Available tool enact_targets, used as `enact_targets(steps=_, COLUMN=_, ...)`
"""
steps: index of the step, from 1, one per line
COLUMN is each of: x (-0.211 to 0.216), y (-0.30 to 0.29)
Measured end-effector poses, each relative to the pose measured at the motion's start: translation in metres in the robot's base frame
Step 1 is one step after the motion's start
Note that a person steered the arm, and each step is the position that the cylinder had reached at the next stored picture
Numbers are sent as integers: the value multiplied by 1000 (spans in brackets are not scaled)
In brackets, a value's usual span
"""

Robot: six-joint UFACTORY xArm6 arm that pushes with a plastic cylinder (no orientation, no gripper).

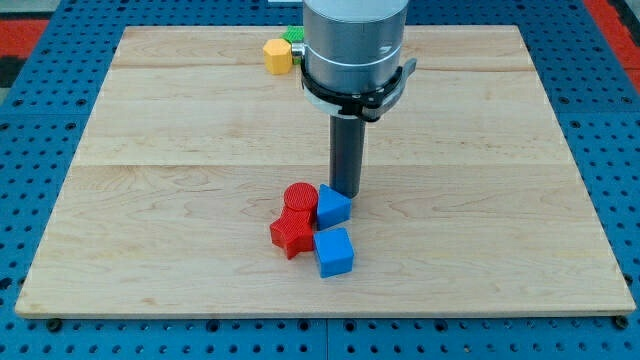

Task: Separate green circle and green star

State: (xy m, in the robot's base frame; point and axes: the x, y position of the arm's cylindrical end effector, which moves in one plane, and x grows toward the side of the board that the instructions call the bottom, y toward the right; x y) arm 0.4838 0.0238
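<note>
- Camera view: my tip (345, 193) rests on the wooden table (150, 200) near the middle. There are no jaws here, only a straight rod, so nothing is held.
- The tip sits just at 12 o'clock of a blue block (333, 207), right beside it. I cannot tell if they touch.
- Blue blocks: two. The second blue block (334, 252) lies at 6 o'clock of the first.
- Red blocks: two. A red circle (299, 196) is at 9 o'clock of the tip, and a red star-like block (291, 236) sits below it.
- Yellow blocks: one in sight, a yellow block (277, 56) at 12 o'clock of the table, near the far edge.
- Green blocks: I can see only one green bit (293, 36), next to the yellow one. The arm hides the rest, so I cannot tell circle from star.
- The green blocks look small, hard and light. I think they will slide easily when pushed from the side. Push low in the gap between them.
</note>
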Motion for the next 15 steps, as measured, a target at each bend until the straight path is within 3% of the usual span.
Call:
enact_targets(steps=2, x=-23, y=13)
enact_targets(steps=4, x=-149, y=32)
enact_targets(steps=6, x=-208, y=34)
enact_targets(steps=8, x=-210, y=36)
enact_targets(steps=11, x=-292, y=28)
enact_targets(steps=12, x=-290, y=26)
enact_targets(steps=14, x=-289, y=-48)
enact_targets(steps=15, x=-280, y=-48)
